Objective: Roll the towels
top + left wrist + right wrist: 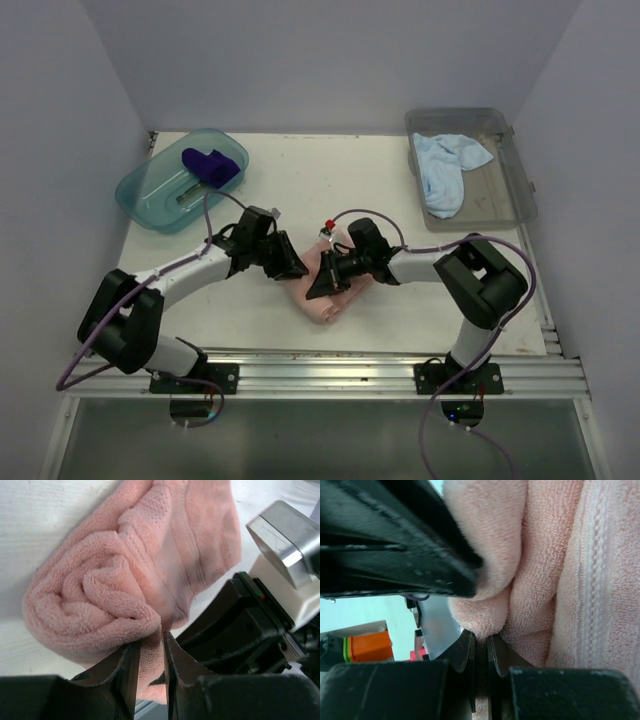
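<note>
While the purple towel (210, 165) lies in the teal tub (140, 195) far left, the left gripper (151, 652) closes on and the right gripper (481, 645) pinches the half-rolled pink towel (115, 580) mid-table, fingers nearly closed; the blue towel (445, 170) sits in the grey bin (518, 195).

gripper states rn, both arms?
Left gripper: slightly open, closing on the pink towel.
Right gripper: closed, pinching a fold of the same pink towel.
</note>
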Controlling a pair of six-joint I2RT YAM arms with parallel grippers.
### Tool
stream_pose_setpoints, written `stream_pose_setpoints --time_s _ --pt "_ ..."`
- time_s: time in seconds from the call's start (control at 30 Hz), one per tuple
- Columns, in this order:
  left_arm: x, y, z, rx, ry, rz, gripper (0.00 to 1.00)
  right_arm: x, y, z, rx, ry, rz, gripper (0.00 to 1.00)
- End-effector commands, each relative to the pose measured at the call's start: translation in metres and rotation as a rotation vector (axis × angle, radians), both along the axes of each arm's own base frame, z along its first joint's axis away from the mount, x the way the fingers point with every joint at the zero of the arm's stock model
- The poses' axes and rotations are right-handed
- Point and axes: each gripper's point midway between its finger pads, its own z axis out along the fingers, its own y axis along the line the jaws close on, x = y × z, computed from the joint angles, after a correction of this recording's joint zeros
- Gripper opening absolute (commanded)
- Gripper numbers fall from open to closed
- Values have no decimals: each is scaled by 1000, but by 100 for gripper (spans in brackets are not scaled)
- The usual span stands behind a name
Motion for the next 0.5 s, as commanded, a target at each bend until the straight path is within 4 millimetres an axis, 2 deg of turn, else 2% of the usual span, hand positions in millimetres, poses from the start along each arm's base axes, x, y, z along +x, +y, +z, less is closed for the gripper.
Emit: stream_pose_setpoints --time_s 0.0,0.03,0.07,0.1,0.13,0.2,0.23,0.27,0.3,0.33,0.37,0.4,0.43,0.47 --pt "25 -10 -7 18 -59 1 28 -5 -1 8 20 11 20 0" --pt "27 -8 -14 40 -51 10 27 -4 -2 9 11 -4 14 0" --pt "28 -8 -22 52 -40 13 27 -3 -4 8 -2 -10 6 5" --pt "27 -7 -37 76 -6 11 26 -1 -8 4 -41 -11 -19 12" --pt "27 -7 -44 84 9 11 25 1 -10 5 -56 -36 -29 33" --pt "26 -8 -56 92 39 5 23 1 -17 16 -84 -73 -57 50" --pt "22 -8 -64 102 66 -3 22 10 -22 16 -127 -124 -93 60" --pt "21 -6 -69 108 77 -2 22 12 -27 17 -159 -149 -112 64" --pt "19 -5 -72 113 86 -4 22 9 -36 29 -183 -170 -128 66" --pt "19 -5 -72 115 84 -6 22 22 -44 32 -242 -244 -179 69" --pt "16 -4 -75 123 91 -9 22 25 -50 39 -268 -283 -200 69" --pt "16 -3 -74 123 90 -7 22 20 -58 47 -306 -308 -209 69" --pt "14 -2 -76 123 92 -8 22 34 -65 55 -360 -396 -256 68" --pt "13 -2 -76 121 94 -8 22 37 -69 61 -391 -437 -267 67"
